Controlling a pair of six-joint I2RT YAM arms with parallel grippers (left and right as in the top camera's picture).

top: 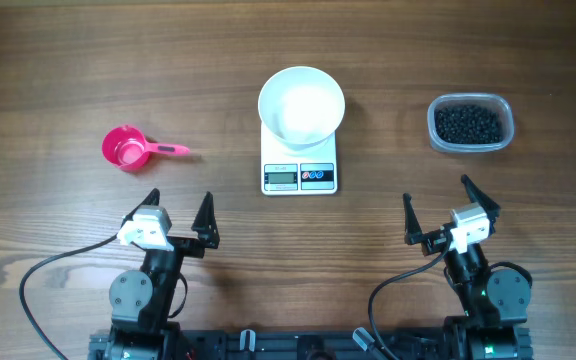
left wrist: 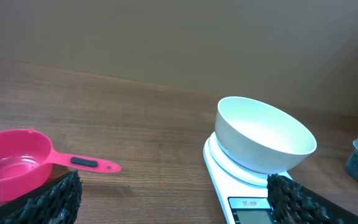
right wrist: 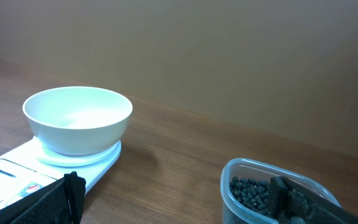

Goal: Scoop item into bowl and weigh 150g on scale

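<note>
Lying apart, ahead of right end effector [top: 436, 190]: beads [top: 469, 122].

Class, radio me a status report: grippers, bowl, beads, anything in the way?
Left gripper, right gripper both open, empty. Bowl empty on scale; beads in tub, pink scoop lying left. Nothing blocking.

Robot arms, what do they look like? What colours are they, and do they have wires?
They are mostly black. The left gripper and the right gripper each have two pointed black fingers on a white block. Close up, the fingers look bumpy. Lower down, each arm has a round grey joint, and a thin black cable loops out beside it.
</note>
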